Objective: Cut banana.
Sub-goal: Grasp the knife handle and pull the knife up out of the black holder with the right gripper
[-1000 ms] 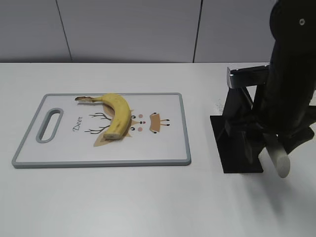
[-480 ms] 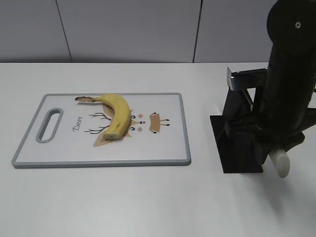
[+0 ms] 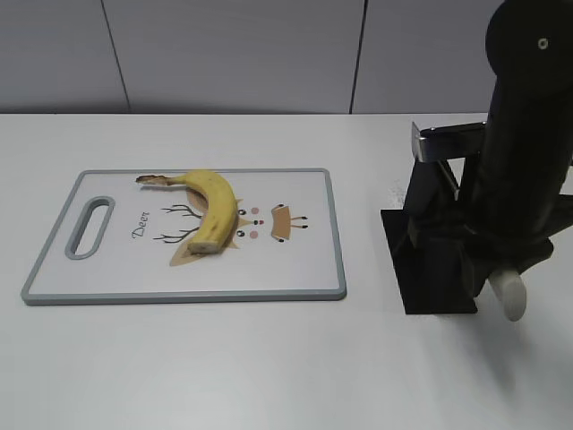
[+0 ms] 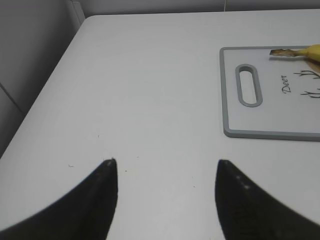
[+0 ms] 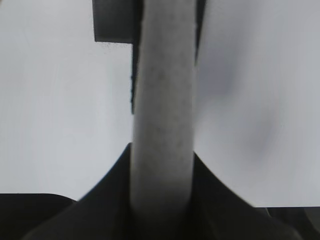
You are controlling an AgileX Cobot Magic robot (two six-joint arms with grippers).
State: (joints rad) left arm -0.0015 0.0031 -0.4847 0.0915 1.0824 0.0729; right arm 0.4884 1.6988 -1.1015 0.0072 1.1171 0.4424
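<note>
A yellow banana [image 3: 213, 208] lies curved on the white, grey-rimmed cutting board [image 3: 295, 269], left of centre; its stem end also shows in the left wrist view [image 4: 310, 51]. My right gripper [image 5: 162, 155] is shut on the pale knife handle [image 5: 162, 100], whose end sticks out below the arm [image 3: 508, 294] by the black knife stand [image 3: 430, 260]. A silvery metal piece [image 3: 448, 141] shows at the stand's top. My left gripper [image 4: 165, 165] is open and empty over bare table, left of the board [image 4: 270, 132].
The right arm [image 3: 524, 134] hides much of the stand. The white table ends at a grey wall behind. The table's left edge [image 4: 45, 95] runs near the left gripper.
My right arm has shifted a little against the stand, and the handle end now pokes out shorter and steeper. The banana, board and left gripper have not moved.
</note>
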